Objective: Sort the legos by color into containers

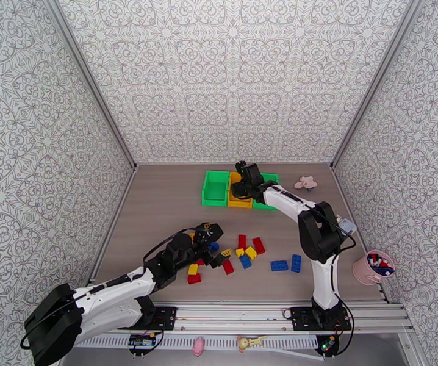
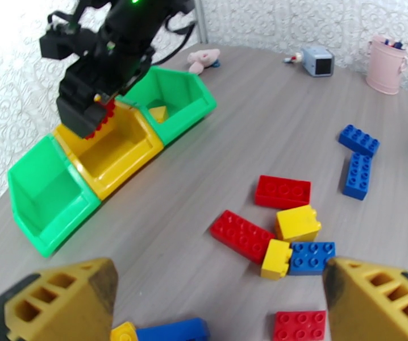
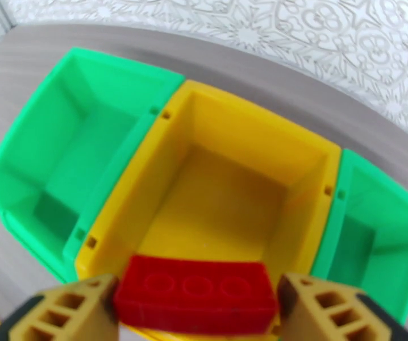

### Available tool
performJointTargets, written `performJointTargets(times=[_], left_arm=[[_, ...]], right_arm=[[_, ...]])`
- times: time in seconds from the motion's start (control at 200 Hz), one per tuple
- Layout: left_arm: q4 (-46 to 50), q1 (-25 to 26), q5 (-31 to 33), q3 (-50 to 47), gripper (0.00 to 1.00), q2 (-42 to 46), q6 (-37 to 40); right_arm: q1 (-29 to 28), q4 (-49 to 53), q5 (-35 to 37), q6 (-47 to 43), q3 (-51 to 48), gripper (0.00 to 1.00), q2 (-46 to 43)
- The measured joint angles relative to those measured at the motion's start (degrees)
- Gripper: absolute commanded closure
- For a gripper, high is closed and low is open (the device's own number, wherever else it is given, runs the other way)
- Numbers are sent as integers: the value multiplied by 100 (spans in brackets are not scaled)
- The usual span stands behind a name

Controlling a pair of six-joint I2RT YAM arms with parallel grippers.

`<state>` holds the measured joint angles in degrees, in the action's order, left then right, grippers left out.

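Three joined containers stand at the back: a green bin (image 1: 215, 187), a yellow bin (image 1: 238, 201) and another green bin (image 1: 270, 178). My right gripper (image 1: 241, 189) hovers over the yellow bin (image 3: 227, 183), its fingers closed on a red lego (image 3: 195, 294) held just above the near rim. A small yellow piece (image 2: 158, 113) lies in the far green bin (image 2: 178, 100). Loose legos sit mid-table: red (image 1: 258, 245), yellow (image 1: 251, 252) and blue (image 1: 279, 265). My left gripper (image 1: 216, 248) stands open low over their left part, with nothing between its fingers (image 2: 62, 302).
A pink round cup (image 1: 374, 268) with tiny pieces stands at the right edge. A pink flower toy (image 1: 307, 183) lies right of the bins. A small grey box (image 2: 317, 61) sits on the table's right side. Patterned walls close in the back and both sides.
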<state>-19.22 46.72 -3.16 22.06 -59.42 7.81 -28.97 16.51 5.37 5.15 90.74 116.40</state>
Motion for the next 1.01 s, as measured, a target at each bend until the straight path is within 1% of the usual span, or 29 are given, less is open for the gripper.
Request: performJointTargets(times=[0.135,0.26,0.375,0.48,0.605,0.745,0.935,1.005], left_arm=[[293,-2,385,44,0,245,-109],[675,-109,728,101,0,431,-422],[1283,-365,1169,365,0,450,-964],[1952,-798,1351,734,0,382,-1449],[2710,-1207,1392,1207,0,107,-1840],[3442,-1596,1314,1641,0,-396,-2225],[4299,-2031,1064,2203,1,-1342,-2697],[4518,-2059,1010,2323,4,-1650,-2776]], right_arm=[[0,-133,-107,-122,-719,10,-778],[0,-310,-275,-232,-1381,6,-1631],[0,-468,-555,-376,-1974,6,-2363],[-7,-522,-944,-540,-2422,5,-2907],[-76,-450,-1386,-785,-2732,3,-3383],[-214,-332,-2041,-1093,-2796,2,-3722],[-428,-48,-2802,-1523,-2778,2,-3827],[-531,144,-2994,-1650,-2710,2,-3775]])
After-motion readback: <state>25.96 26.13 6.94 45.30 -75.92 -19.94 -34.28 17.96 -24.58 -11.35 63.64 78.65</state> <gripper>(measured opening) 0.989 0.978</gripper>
